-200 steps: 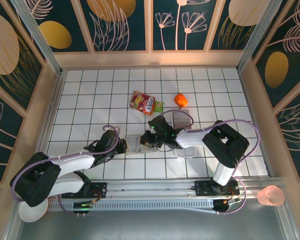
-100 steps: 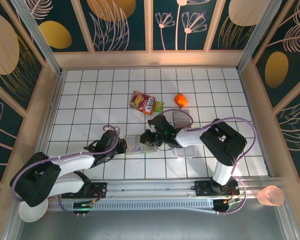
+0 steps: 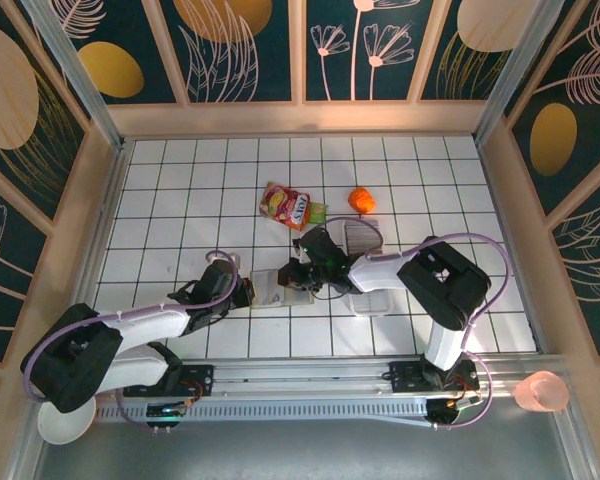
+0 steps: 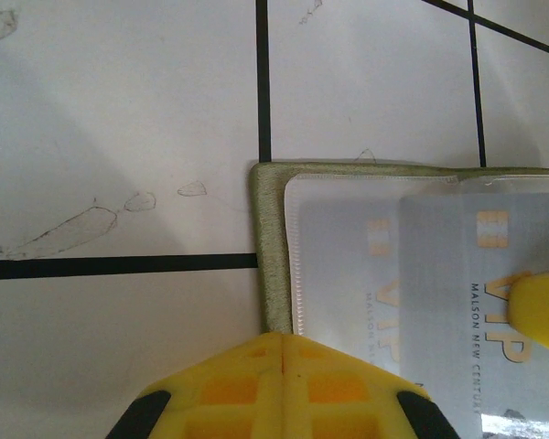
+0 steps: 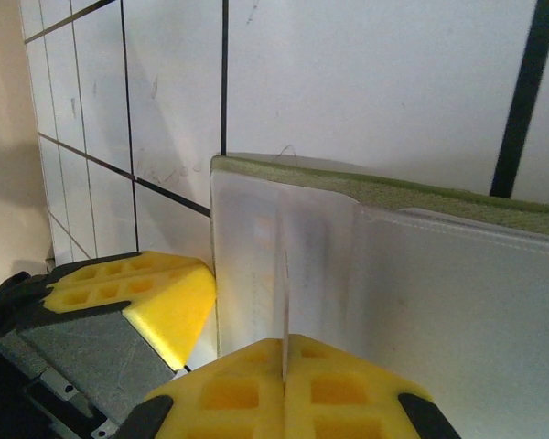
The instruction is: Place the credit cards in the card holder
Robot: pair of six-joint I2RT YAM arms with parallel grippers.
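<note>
Card insertion at the open card holder (image 3: 277,288) on the tabletop (image 3: 180,200)

We see the right gripper (image 5: 284,355), jaws clenched on one silvery credit card (image 4: 476,283) that lies low over the holder's clear pocket. The left gripper (image 4: 284,352), jaws clenched on nothing, rests at the olive edge. We would hold the card flat and square to the pocket, slide it in slowly, and press down with the left so the holder cannot skid; a tilted card would likely snag the plastic lip.
</note>
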